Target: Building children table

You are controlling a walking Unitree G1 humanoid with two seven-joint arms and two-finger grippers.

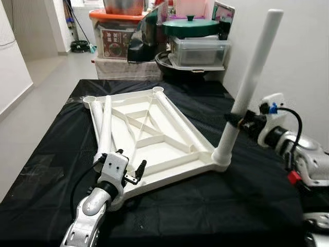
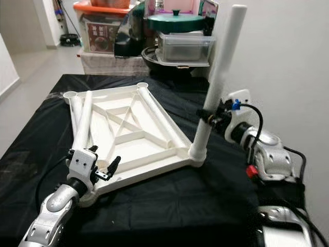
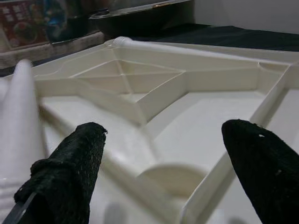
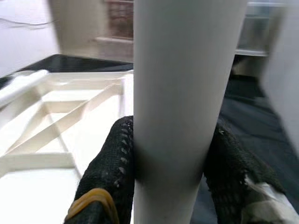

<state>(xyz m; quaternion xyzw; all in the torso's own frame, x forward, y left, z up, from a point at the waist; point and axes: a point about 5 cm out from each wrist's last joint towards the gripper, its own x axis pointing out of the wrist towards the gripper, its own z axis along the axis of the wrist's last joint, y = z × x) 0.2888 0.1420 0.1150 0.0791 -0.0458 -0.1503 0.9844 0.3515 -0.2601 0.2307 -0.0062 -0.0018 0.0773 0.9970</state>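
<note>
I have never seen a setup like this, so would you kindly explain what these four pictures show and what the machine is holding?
This is a humanoid robot with two silver arms ending in black two-fingered grippers. The two wide pictures come from its head camera; the two close-ups look along each wrist. On the black-covered table lies a white children's tabletop, underside up, with loose white legs resting on it. The right gripper is shut on an upright white leg standing in a corner socket. The left gripper is open, poised over the tabletop's near corner.
</note>
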